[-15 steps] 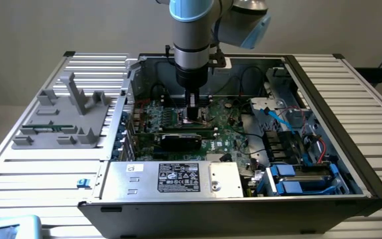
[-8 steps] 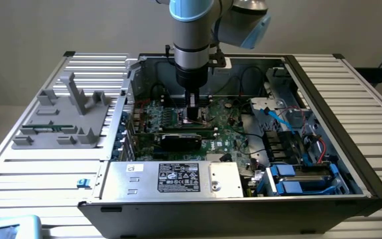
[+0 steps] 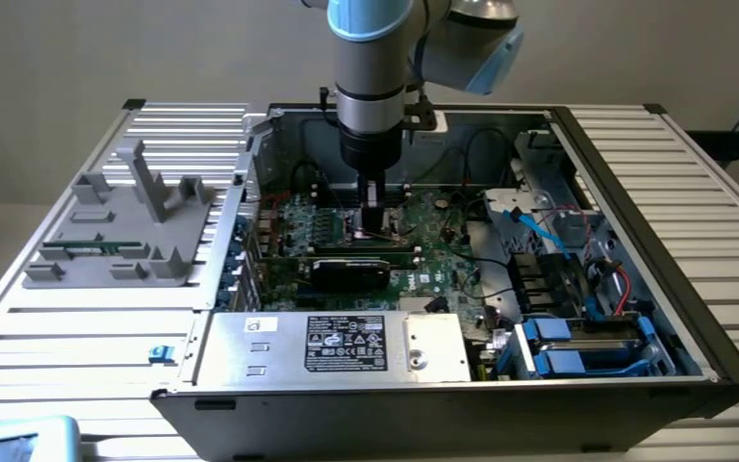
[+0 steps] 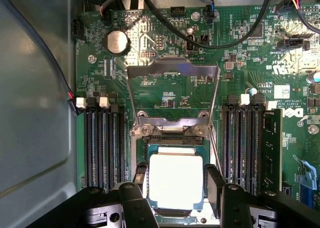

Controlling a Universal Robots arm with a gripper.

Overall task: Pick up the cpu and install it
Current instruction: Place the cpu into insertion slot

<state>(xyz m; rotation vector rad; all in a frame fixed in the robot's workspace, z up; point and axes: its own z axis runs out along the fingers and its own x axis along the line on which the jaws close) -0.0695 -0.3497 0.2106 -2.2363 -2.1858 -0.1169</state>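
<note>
I had my hand [image 4: 177,177] low inside the computer case [image 3: 677,289], above the motherboard [image 4: 250,52]. Its 2 fingers [image 4: 140,180] stood against opposite edges of the cpu [image 4: 176,183], and I judged that they were pinching it rather than merely flanking it. The cpu hung at the socket [image 4: 172,138], flat side up, with the load plate [image 4: 172,67] swung up and clear behind it. I could not tell whether the chip was fully seated or a little above the contacts.

The main risk was misalignment. If the chip sat slightly rotated or off its keying notches, pressing or releasing would bend the socket contacts. A tilt in my grip would do the same, 1 corner landing first. Letting go from above the seat could make it drop crooked. Spreading the fingers too wide might strike the socket frame or the thin lever [image 4: 214,143] beside my right-hand finger. Any sideways drag while lifting away could slide the chip across the contacts.
</note>
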